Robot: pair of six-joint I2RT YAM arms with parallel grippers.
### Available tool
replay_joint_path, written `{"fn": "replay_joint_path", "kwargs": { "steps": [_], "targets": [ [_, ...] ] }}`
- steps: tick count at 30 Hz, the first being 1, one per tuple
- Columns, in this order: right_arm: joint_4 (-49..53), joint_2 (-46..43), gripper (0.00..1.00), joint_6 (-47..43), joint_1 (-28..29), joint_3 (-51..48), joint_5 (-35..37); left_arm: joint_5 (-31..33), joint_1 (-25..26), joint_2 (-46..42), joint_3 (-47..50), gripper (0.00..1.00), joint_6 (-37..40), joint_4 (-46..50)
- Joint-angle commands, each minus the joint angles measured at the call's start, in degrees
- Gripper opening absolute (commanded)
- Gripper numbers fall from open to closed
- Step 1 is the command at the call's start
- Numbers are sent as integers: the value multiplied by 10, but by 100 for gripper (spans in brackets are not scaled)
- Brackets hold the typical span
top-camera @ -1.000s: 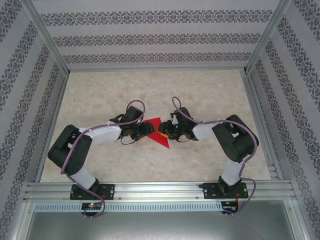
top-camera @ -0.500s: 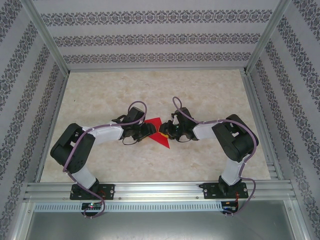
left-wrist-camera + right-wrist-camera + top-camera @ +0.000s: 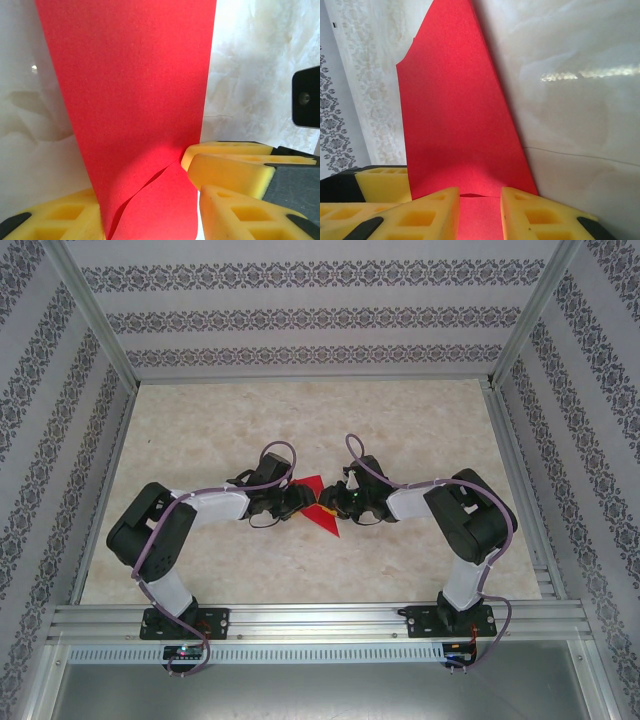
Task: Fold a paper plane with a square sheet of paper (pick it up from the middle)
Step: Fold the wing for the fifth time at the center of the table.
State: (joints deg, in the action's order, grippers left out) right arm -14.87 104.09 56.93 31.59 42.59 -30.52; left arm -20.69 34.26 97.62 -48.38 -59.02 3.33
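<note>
Thin bright-red folded paper sheet (image 3: 314,484) is sitting between grippers: left gripper (image 3: 150,200) at its 9 o'clock, right gripper (image 3: 480,202) at 3, jaws part-closed astride it (cannot tell if gripping). Risk: opposed pulling tearing the crease.

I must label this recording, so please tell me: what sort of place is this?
Probably a robot test cell: an aluminium frame, patterned wall panels closing three sides, and the left arm and right arm bolted to a rail at a marble-look table.
</note>
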Motion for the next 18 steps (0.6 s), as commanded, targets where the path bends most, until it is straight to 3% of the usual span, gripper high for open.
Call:
{"fn": "replay_joint_path", "kwargs": {
  "steps": [1,4,9,13,18],
  "targets": [
    [60,23,28,-33,-16,-27,48,0,8,-10,4,47,-8,-29],
    [60,21,29,-50,-19,-27,46,10,9,-9,-3,41,1,-14],
    [43,6,30,-114,-19,-27,52,16,9,-11,11,16,-23,-45],
    [37,-42,42,-164,-17,-24,68,19,15,-15,5,3,-31,-37],
    [53,-135,57,-233,-6,-37,121,22,22,-16,-8,0,-44,-29]
  ]
}}
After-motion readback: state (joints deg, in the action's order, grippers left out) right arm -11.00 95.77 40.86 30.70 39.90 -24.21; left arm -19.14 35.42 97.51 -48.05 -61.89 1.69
